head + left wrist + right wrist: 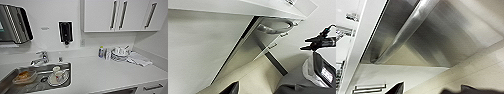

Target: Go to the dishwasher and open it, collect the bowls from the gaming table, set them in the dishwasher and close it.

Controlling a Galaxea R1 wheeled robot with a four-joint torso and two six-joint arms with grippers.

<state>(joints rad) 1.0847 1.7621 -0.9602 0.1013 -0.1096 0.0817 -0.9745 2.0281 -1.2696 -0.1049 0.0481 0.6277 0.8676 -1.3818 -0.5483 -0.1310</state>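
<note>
- Stainless-steel dishwasher (446, 37) front with its bar handle (408, 27) lies close before the right wrist, under the counter edge.
- White counter (100, 72) carries a sink (15, 75) with dishes, a tap (41, 58) and stacked plates (119, 54).
- Wall cabinets (100, 15) hang above.
- Claw state on either arm: cannot tell.

We count three dark bar handles (123, 15) on the wall cabinets above the counter (105, 72), one tap (41, 58), one sink (65, 65), one soap dispenser (65, 32).
</note>
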